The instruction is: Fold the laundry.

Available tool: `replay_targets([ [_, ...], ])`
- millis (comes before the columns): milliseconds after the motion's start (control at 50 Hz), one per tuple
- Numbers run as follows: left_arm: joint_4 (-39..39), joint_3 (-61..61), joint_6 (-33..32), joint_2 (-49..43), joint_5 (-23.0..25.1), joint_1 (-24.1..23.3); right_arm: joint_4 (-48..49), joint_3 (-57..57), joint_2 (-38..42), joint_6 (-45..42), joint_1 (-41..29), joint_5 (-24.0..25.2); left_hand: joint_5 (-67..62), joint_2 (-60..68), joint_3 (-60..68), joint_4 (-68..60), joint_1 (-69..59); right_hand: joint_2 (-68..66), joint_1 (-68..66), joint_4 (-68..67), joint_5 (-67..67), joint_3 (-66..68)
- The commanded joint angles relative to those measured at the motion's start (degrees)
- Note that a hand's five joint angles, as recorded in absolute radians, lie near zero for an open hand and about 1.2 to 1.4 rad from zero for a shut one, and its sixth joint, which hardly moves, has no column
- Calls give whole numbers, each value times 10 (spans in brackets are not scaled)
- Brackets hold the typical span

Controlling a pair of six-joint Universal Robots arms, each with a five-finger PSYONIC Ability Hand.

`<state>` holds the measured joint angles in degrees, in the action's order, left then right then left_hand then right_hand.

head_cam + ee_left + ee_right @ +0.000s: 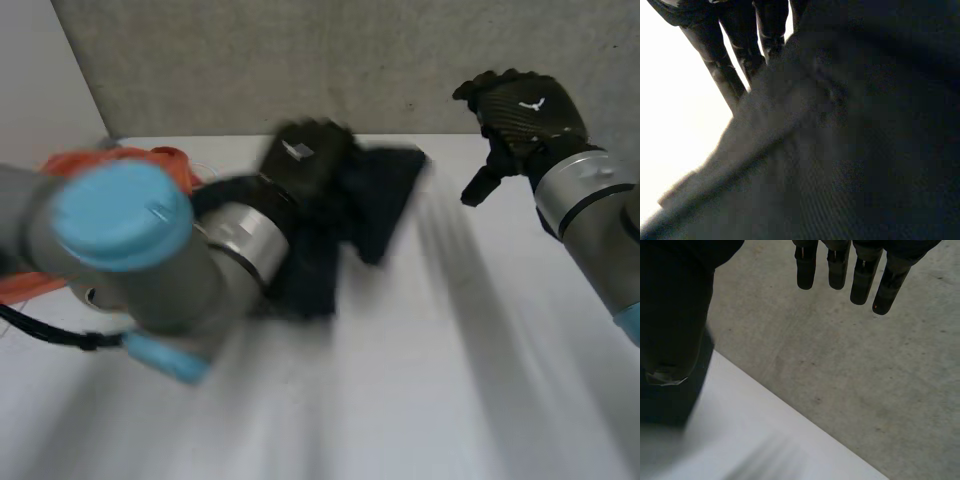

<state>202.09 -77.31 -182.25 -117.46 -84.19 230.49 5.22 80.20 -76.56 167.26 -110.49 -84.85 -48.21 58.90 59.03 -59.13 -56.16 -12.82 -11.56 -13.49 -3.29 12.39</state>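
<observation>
Hovering above the counter's (450,380) far right side, the right hand (522,108) is spread and holds nothing. At the back middle the left hand (303,152) meets the dark cloth (375,200); whether it grips cannot be told. An orange cloth (150,158) lies behind the left arm (150,250)

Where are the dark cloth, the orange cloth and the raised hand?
Dark navy cloth (378,212): head view, far part.
Crumpled orange cloth (172,160): head view, far edge.
Black right hand (527,108): head view, its back.
</observation>
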Motion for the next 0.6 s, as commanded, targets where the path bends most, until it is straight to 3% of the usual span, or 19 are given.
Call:
replay_targets([
  [20,-28,29,-3,-68,-6,-101,-2,-1,-6,-1,19,1,475,-482,-483,484,454,28,16,35,33,-24],
  [100,-44,27,-4,-58,-12,-90,-6,-4,-6,-8,19,2,482,-489,-490,491,462,28,16,35,33,-24],
  [260,-91,-25,-28,48,-30,22,-62,-20,-6,-59,11,8,482,-489,-490,491,462,28,16,35,33,-24],
  [360,-94,-71,-29,95,-26,62,-130,-23,-9,-133,9,12,482,-489,-490,491,461,28,16,35,33,-24],
  [520,-91,-122,-56,97,-26,120,-169,25,5,-200,-59,3,480,-487,-488,489,460,28,16,35,33,-24],
  [600,-89,-123,-91,59,-26,147,-157,75,11,-193,-94,8,480,-487,-488,489,460,28,16,35,33,-24],
])
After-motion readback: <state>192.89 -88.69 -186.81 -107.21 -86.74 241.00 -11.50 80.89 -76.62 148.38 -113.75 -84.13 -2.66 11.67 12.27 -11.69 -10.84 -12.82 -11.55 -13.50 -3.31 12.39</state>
